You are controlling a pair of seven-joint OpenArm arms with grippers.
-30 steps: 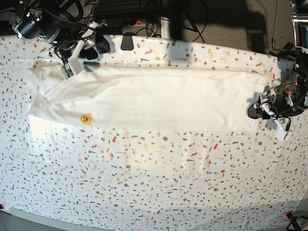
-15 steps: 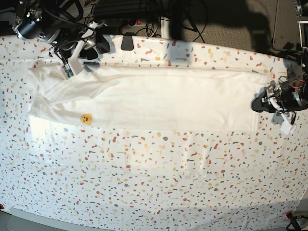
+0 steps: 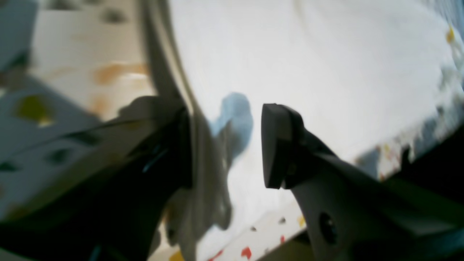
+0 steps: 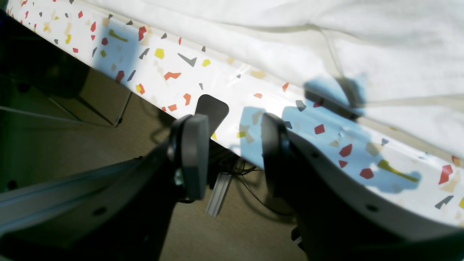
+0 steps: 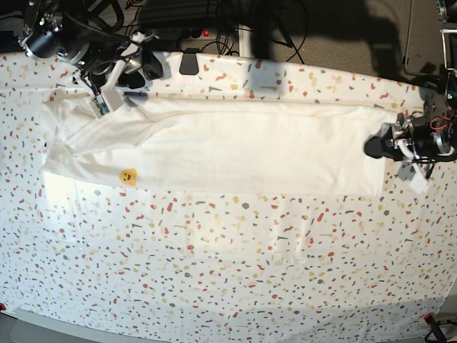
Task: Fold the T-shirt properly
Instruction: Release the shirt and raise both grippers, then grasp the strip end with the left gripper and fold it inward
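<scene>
The white T-shirt (image 5: 235, 150) lies folded into a long band across the speckled table covering (image 5: 228, 271), a yellow smiley print (image 5: 128, 176) showing near its left end. My left gripper (image 5: 376, 147) is low at the shirt's right-hand end. In the left wrist view that gripper (image 3: 226, 145) is open, its jaws standing either side of the shirt's (image 3: 326, 54) edge with a gap between them. My right gripper (image 5: 151, 68) hovers at the table's far edge, just beyond the shirt's far left corner. It (image 4: 232, 156) is open and empty, the shirt (image 4: 326, 21) lying ahead of it.
A black clamp (image 5: 188, 62) sits on the far table edge, right in front of the right gripper, also visible as a dark tab (image 4: 214, 108). Cables and a power strip (image 5: 193, 32) lie behind the table. Floor shows below the far edge.
The left gripper has moved toward the far side along the shirt's right end and slightly in toward the cloth. The right arm and the shirt have not moved.
</scene>
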